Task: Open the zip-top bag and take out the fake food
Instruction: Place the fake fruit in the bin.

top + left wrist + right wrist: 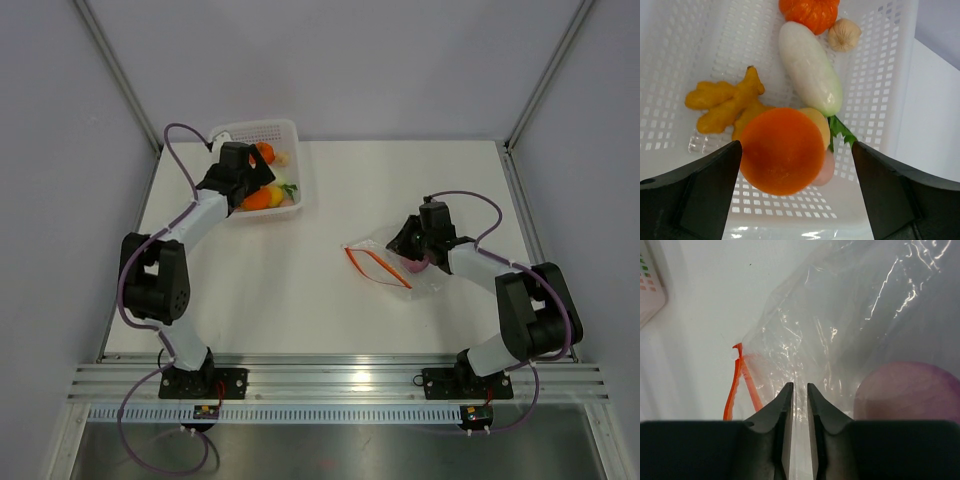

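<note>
The clear zip-top bag (385, 268) lies right of the table's centre, its red-orange zipper strip (365, 262) spread apart at the left end. My right gripper (412, 248) is slightly open over the bag's plastic (805, 340), with the zipper (737, 382) to its left. A purple onion-like piece (910, 390) sits inside the bag, right of the fingers. My left gripper (796, 165) is open over the white basket (880, 60). An orange round piece (782, 150) lies between its fingers, with a gap on the right side.
The basket (262, 130) at the back left holds a white radish-like piece (810, 70), a yellow ginger-shaped piece (722, 105), an orange pumpkin-like ball (810, 12), a beige garlic-like piece (844, 34) and a pale yellow piece. Grey walls enclose the table.
</note>
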Tool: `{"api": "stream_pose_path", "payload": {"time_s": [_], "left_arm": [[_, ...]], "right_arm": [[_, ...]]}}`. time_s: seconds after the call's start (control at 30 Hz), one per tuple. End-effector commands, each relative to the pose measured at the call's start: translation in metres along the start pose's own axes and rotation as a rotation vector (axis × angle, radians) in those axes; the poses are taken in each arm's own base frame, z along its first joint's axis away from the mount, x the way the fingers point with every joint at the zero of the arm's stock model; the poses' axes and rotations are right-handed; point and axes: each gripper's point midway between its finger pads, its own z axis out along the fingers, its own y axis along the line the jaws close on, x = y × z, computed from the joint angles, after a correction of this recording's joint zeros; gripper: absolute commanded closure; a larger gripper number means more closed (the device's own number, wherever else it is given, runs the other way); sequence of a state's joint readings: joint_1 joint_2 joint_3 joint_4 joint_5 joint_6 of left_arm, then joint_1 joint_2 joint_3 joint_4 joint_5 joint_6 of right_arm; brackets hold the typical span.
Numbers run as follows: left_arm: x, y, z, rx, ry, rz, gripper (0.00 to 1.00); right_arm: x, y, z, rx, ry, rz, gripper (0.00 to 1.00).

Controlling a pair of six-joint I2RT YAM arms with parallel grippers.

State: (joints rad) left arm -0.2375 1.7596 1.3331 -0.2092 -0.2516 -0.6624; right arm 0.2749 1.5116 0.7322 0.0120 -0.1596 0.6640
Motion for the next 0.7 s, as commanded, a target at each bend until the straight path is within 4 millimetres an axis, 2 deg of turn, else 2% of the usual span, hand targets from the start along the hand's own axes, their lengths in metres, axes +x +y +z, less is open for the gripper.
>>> {"api": "stream_pose_path", "payload": {"time_s": [0.0,0.03,0.1,0.13,0.2,0.23,0.3,0.33,0.37,0.4,0.43,0.47,0.53,0.57,0.6,0.63,0.67], "left_arm": [[-0.015,-0.016,-0.028,0.088,-0.032,-0.005,0.05],[-0.014,-0.019,-0.037,0.098,-0.026,0.006,0.04],[-0.001,-0.023,-0.048,0.111,0.002,0.029,0.04],[0.004,-0.024,-0.057,0.119,0.019,0.028,0.03],[0.020,-0.031,-0.068,0.169,0.062,0.014,0.03],[0.038,-0.033,-0.073,0.200,0.095,0.006,0.03],[0.047,-0.045,-0.093,0.275,0.113,-0.006,0.03],[0.062,-0.050,-0.101,0.312,0.148,0.003,0.03],[0.059,-0.055,-0.113,0.349,0.139,0.005,0.03],[0.065,-0.059,-0.121,0.372,0.149,0.014,0.03],[0.073,-0.056,-0.123,0.377,0.154,0.019,0.03],[0.081,-0.060,-0.132,0.422,0.183,0.025,0.03],[0.084,-0.065,-0.146,0.477,0.176,0.026,0.03],[0.096,-0.060,-0.148,0.481,0.199,0.032,0.03],[0.097,-0.061,-0.154,0.501,0.194,0.032,0.03],[0.099,-0.061,-0.156,0.513,0.190,0.028,0.03],[0.107,-0.056,-0.155,0.511,0.200,0.033,0.03]], "right_arm": [[-0.014,0.013,-0.009,-0.051,-0.055,-0.014,0.73],[-0.015,0.013,-0.010,-0.049,-0.063,-0.017,0.65],[-0.018,0.015,-0.016,-0.053,-0.074,-0.028,0.59],[-0.017,0.017,-0.018,-0.060,-0.071,-0.033,0.49],[-0.019,0.023,-0.025,-0.076,-0.075,-0.044,0.45],[-0.014,0.022,-0.029,-0.068,-0.057,-0.058,0.43],[-0.016,0.028,-0.042,-0.068,-0.084,-0.106,0.35],[-0.016,0.034,-0.047,-0.060,-0.106,-0.139,0.33],[-0.016,0.039,-0.052,-0.065,-0.113,-0.169,0.29],[-0.013,0.045,-0.062,-0.077,-0.111,-0.239,0.27],[-0.009,0.062,-0.069,-0.119,-0.108,-0.301,0.26],[-0.007,0.066,-0.073,-0.113,-0.111,-0.340,0.26],[-0.001,0.070,-0.080,-0.106,-0.101,-0.425,0.26],[0.003,0.080,-0.083,-0.122,-0.094,-0.462,0.26],[0.008,0.077,-0.083,-0.102,-0.072,-0.493,0.25],[0.005,0.079,-0.083,-0.077,-0.089,-0.519,0.25],[0.012,0.080,-0.081,-0.062,-0.076,-0.550,0.25]]}}
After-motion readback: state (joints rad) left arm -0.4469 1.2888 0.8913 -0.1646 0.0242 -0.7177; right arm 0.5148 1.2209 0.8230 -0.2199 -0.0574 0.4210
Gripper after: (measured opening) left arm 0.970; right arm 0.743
